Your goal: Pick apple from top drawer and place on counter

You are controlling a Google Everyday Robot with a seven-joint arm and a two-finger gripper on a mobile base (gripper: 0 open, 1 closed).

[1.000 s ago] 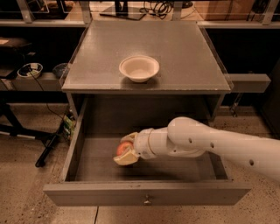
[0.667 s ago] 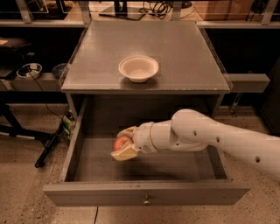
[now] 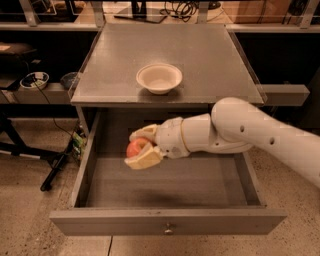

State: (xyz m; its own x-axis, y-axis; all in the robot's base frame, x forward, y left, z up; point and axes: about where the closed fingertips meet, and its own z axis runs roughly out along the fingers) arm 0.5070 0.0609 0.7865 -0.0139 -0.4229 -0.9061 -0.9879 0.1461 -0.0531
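The end effector (image 3: 142, 149) grips the apple (image 3: 136, 148) between its fingers, above the top drawer (image 3: 165, 220)

"Where is the end effector (image 3: 138, 148)?"

"In the pulled-out top drawer (image 3: 165, 221), left of its middle. The arm reaches in from the right, and the apple (image 3: 133, 147) is clamped between the fingers."

"And the counter (image 3: 165, 47)?"

"Above the drawer and behind its front panel. A bowl (image 3: 159, 78) stands on the counter near the front edge, about centre, just right of the apple's line."

"Anything further back?"

"Shelving (image 3: 60, 6) runs behind the counter and along its left side."
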